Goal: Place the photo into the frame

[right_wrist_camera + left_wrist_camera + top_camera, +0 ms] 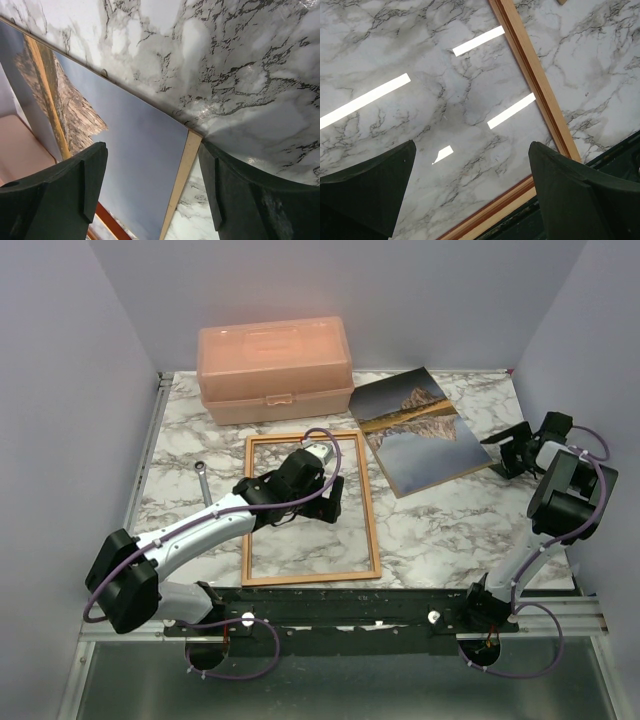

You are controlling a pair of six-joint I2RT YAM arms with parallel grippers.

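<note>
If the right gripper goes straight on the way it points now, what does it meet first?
Probably the photo: its corner lies between the open fingers of the right gripper. Depth is unclear, so it may touch the table beside it instead.

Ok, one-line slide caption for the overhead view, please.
Left gripper open above the frame, right gripper open at a corner of the photo, on a marble table.

I am looking into a robot lab booth: plain purple walls point(60, 390) round a marble table point(450, 530) (two arms point(200, 530) bolted at its near edge).
</note>
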